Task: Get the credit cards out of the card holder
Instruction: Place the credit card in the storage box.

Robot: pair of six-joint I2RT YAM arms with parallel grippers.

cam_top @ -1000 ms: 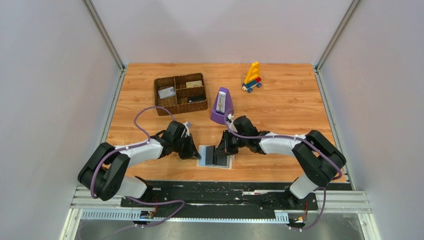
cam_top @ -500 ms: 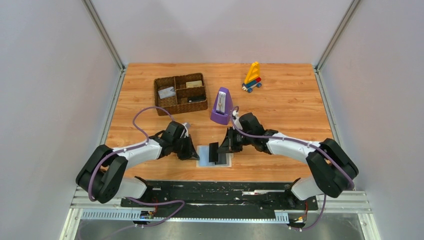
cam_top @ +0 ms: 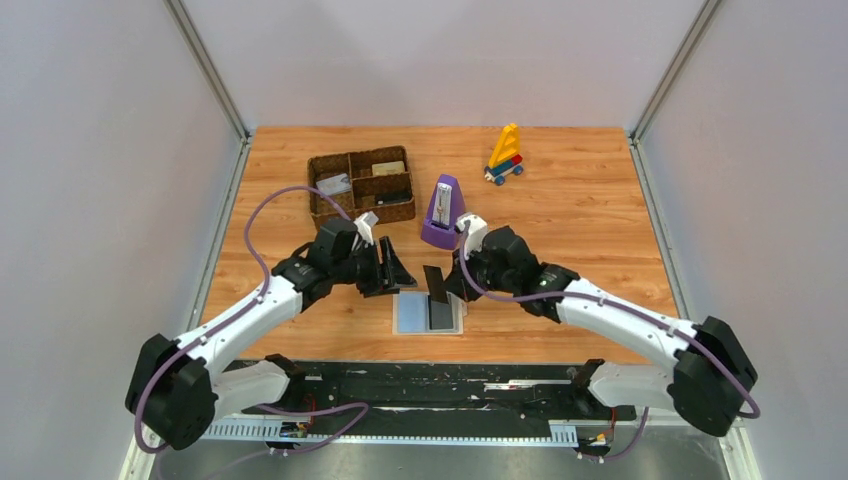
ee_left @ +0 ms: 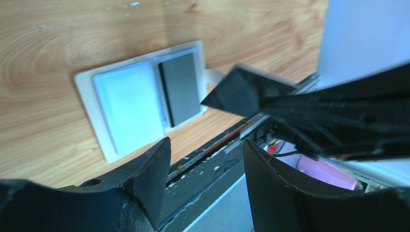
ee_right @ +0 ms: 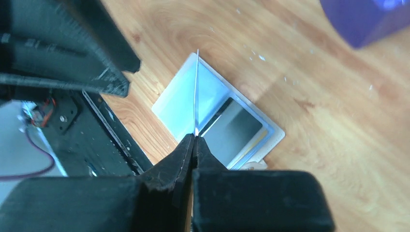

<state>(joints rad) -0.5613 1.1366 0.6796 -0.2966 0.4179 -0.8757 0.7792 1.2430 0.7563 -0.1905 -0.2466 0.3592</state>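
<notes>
The light-blue card holder (cam_top: 412, 314) (ee_left: 130, 104) lies open and flat near the table's front edge. A dark credit card (cam_top: 441, 312) (ee_left: 180, 89) still sits in its right half. My right gripper (cam_top: 447, 285) (ee_right: 195, 137) is shut on a black credit card (cam_top: 434, 280), lifted above the holder. In the right wrist view that card (ee_right: 196, 92) shows edge-on as a thin line. My left gripper (cam_top: 397, 272) (ee_left: 205, 145) hangs open and empty just left of the held card, above the holder's far-left side.
A brown woven tray (cam_top: 322, 206) with several cards in its compartments stands at the back left. A purple metronome (cam_top: 442, 212) stands just behind the right gripper. A colourful toy (cam_top: 505, 155) sits at the back right. The black base rail (cam_top: 440, 385) runs along the front.
The left gripper opened, let go of the holder and rose away from it. The right gripper lifted the black card up out of the holder's right half.
</notes>
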